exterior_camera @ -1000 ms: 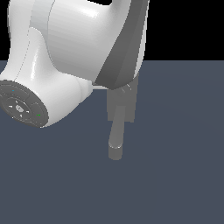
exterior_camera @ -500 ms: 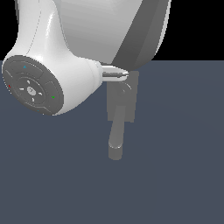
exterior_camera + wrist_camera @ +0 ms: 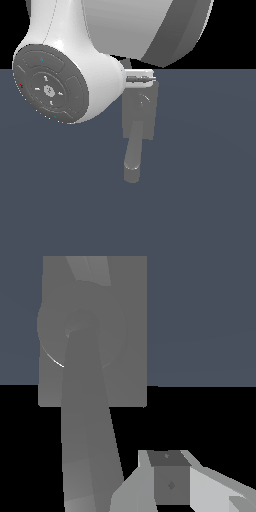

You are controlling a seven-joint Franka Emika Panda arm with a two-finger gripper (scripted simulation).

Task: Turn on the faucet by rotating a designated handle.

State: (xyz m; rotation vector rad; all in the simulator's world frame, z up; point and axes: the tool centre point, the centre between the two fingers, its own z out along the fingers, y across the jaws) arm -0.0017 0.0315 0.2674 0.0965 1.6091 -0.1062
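The faucet stands mid-scene in the exterior view, with a flat grey base plate point(image 3: 148, 122) and a thick round spout point(image 3: 133, 159) reaching toward the camera. A small round hub point(image 3: 144, 100) shows on the plate. I can make out the handle's bar in the wrist view. My gripper point(image 3: 142, 78) shows as a narrow pale tip poking from behind the white arm, level with the plate's upper edge. The wrist view shows the plate point(image 3: 120, 356), the spout point(image 3: 87, 436) and a pale finger point(image 3: 170, 483) beside the handle's long bar. How the jaws stand is hidden.
The big white arm body point(image 3: 65, 70) with its round end cap fills the exterior view's upper left and covers what lies behind it. A flat dark blue floor point(image 3: 200, 190) spreads around the faucet, ending in black background.
The arm has swung toward the exterior view's right and its round cap has risen. The gripper tip has come into view at the plate's upper edge. The faucet has not moved.
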